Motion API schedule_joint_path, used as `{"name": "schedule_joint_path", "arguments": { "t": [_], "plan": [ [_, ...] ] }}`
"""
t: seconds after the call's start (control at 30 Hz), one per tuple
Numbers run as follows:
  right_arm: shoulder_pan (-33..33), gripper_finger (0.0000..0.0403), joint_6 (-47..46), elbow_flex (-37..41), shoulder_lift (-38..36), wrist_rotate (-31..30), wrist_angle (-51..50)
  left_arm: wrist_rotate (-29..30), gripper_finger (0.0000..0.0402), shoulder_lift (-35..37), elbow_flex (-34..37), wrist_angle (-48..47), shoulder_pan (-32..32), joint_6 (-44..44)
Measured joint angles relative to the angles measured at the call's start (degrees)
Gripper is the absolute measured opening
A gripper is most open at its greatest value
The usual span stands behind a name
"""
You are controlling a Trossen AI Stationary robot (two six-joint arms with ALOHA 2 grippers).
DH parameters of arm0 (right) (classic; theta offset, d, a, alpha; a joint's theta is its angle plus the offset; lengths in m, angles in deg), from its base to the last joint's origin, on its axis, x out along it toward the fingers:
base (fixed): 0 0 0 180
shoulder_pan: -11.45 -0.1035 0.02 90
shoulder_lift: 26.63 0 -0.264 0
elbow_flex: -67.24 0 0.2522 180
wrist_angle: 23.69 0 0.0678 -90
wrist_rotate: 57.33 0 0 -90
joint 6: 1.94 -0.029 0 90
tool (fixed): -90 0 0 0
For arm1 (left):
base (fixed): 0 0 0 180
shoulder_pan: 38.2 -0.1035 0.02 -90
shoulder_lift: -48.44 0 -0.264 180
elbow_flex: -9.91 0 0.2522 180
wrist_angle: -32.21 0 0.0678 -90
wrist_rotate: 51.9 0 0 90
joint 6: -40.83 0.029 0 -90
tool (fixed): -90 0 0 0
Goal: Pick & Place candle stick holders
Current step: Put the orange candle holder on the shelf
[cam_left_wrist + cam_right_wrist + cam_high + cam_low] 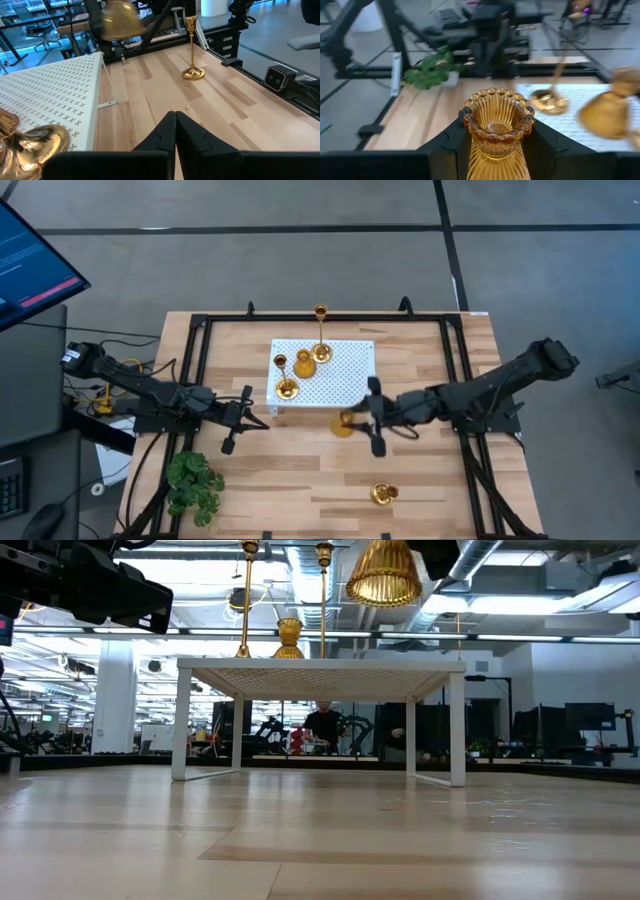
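A white perforated board [340, 385] stands on legs at the table's middle. Three gold holders stand on it: a tall thin-stemmed one [321, 330], another stemmed one [284, 378] and a short one [304, 365]. A further gold holder [383, 494] stands on its round base on the wood at the near right; it also shows in the left wrist view [192, 47]. My right gripper [352, 420] is shut on a ribbed gold holder [497, 125], just in front of the board's near edge. My left gripper [258, 421] is shut and empty, left of the board's near corner. My right gripper pinches the ribbed holder between its two fingers [451, 137], on the ribbed body below the beaded cup [480, 150]. The fingers come level from the table's right. The holder stands upright in the hold, flared end [383, 575] down, lifted clear and higher than the board's top.
A green leafy plant [195, 485] stands at the table's near left. A black frame [200, 330] runs along the table's edges. A monitor [30, 265] stands off the table at the far left. Bare wood lies between the board and the near edge.
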Motion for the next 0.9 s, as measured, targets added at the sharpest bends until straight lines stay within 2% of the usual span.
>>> {"name": "schedule_joint_path", "arguments": {
  "t": [0.53, 0.9],
  "plan": [
    [19.0, 0.0131, 0.1, 0.0, -1.6, 0.2, -4.8, 0.0, 0.0007, 0.0, 0.0, 0.0, 0.0, 0.0],
    [24.3, 0.0133, -2.5, 0.0, 3.7, 3.2, -4.8, 0.0, 0.0006, 0.0, 0.0, 0.0, 0.0, 0.0]
  ]
}}
